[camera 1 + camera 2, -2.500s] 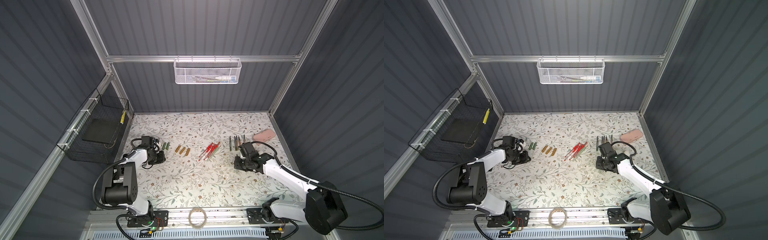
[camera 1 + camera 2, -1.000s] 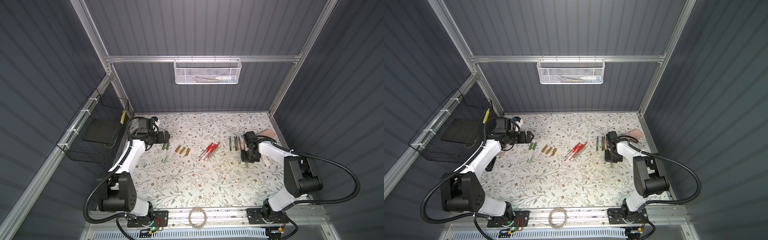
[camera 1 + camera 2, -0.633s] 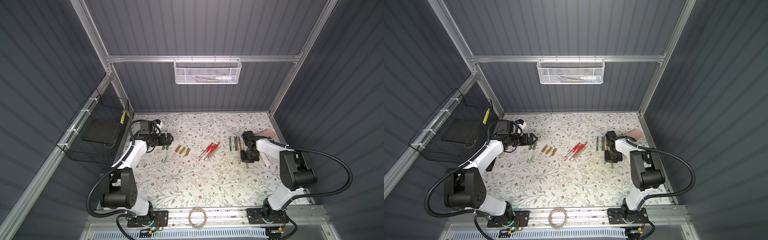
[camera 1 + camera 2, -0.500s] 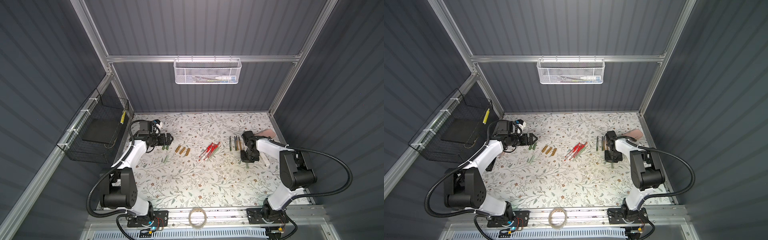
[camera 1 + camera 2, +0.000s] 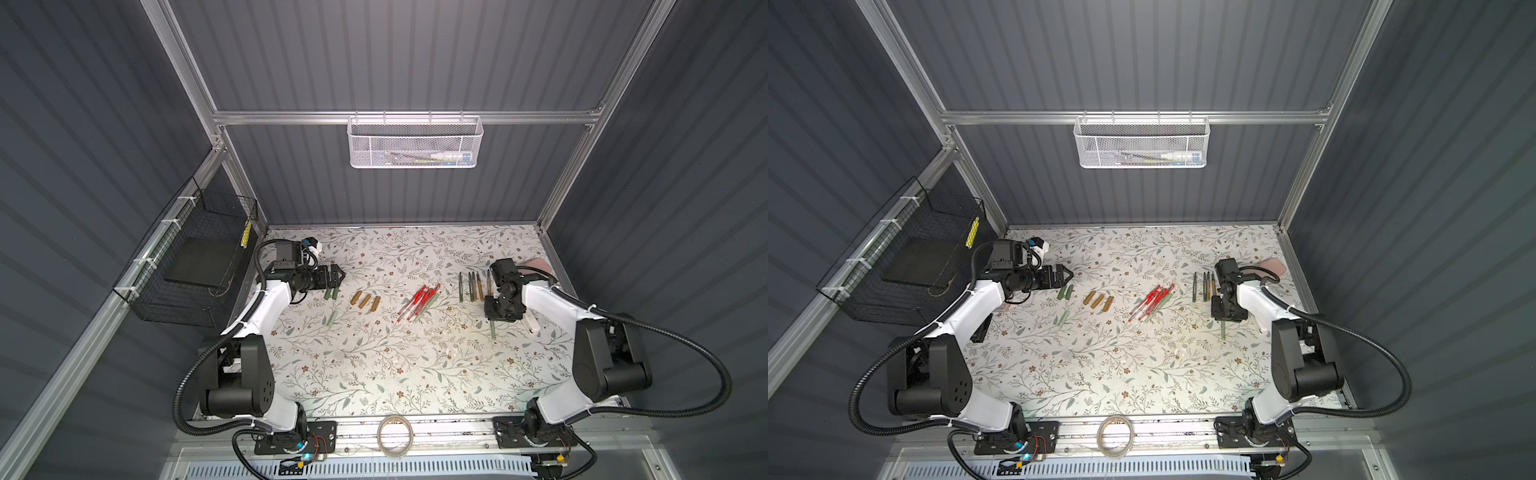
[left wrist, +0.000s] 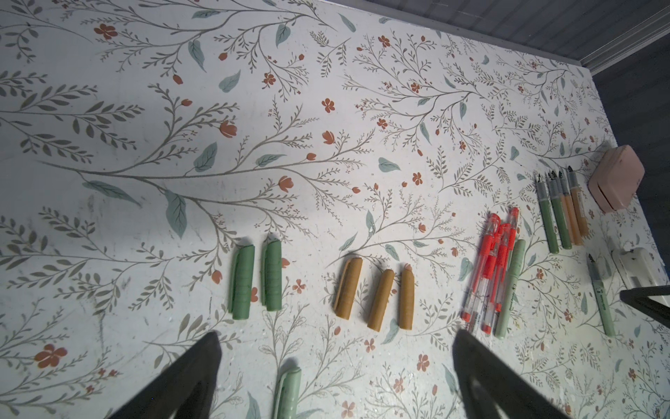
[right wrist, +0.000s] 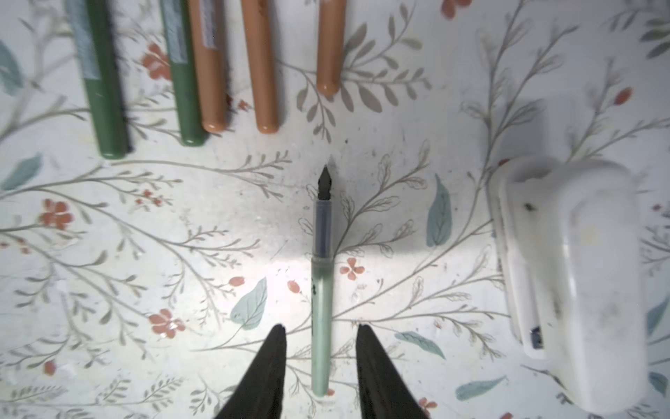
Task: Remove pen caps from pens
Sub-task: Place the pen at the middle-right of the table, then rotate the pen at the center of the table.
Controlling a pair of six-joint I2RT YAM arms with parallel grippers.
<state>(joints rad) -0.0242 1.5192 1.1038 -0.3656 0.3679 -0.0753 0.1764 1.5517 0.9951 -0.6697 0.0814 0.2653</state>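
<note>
Our left gripper [image 6: 336, 335] hangs wide open near six loose caps [image 6: 377, 299]. In the middle, the red pens [image 6: 489, 275] and one light green pen [image 6: 512, 288] still look capped. Our right gripper [image 7: 320, 328] stands open around a bare green pen [image 7: 322, 286] lying on the table [image 5: 374, 374]. A pink case [image 6: 616, 181] sits nearby, blocking nothing.

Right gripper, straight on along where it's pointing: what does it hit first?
Probably the floral-patterned table: the right gripper points down, open, straddling the pale green uncapped pen, so the pen would pass between the jaws. Height above the table is unclear.
</note>
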